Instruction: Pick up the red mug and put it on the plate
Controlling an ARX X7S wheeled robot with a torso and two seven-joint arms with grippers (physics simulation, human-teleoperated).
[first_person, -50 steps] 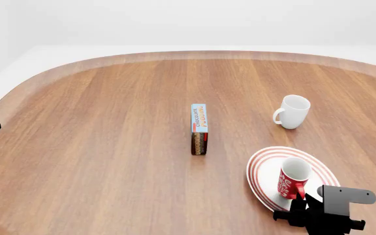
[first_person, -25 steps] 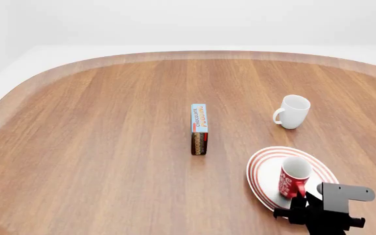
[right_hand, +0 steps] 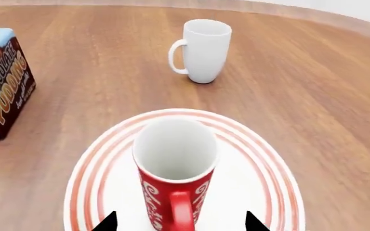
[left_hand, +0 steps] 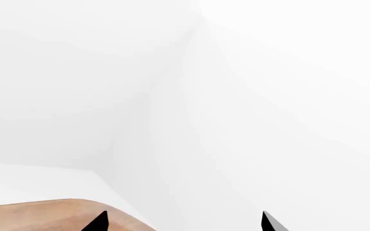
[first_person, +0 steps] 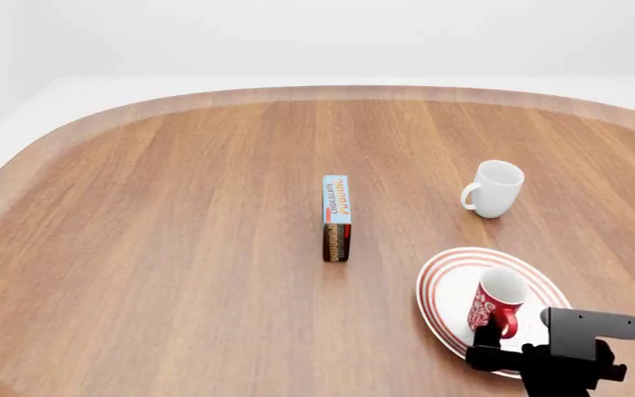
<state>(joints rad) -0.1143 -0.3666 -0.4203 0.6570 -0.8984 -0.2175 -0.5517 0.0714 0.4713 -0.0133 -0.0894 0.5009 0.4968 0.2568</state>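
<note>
The red mug (first_person: 495, 302) with white patterning stands upright on the round white plate (first_person: 439, 289) with red rings, at the table's front right. In the right wrist view the mug (right_hand: 175, 178) is centred on the plate (right_hand: 256, 163), handle toward the camera. My right gripper (right_hand: 179, 222) is open, its two black fingertips apart on either side of the mug's handle and not touching it. In the head view the right arm (first_person: 555, 360) sits just in front of the plate. My left gripper (left_hand: 183, 224) is open and empty, pointing at a white wall past the table's edge.
A plain white mug (first_person: 494, 188) stands behind the plate, also in the right wrist view (right_hand: 202, 50). A chocolate pudding box (first_person: 336, 217) stands on edge at the table's middle and shows in the right wrist view (right_hand: 2, 82). The wooden table (first_person: 185, 248) curves away at the far edge.
My right arm has shifted slightly, its fingertips now apart on either side of the handle of the red mug, which stays on the plate. The left arm has shifted slightly lower at the view's left edge.
</note>
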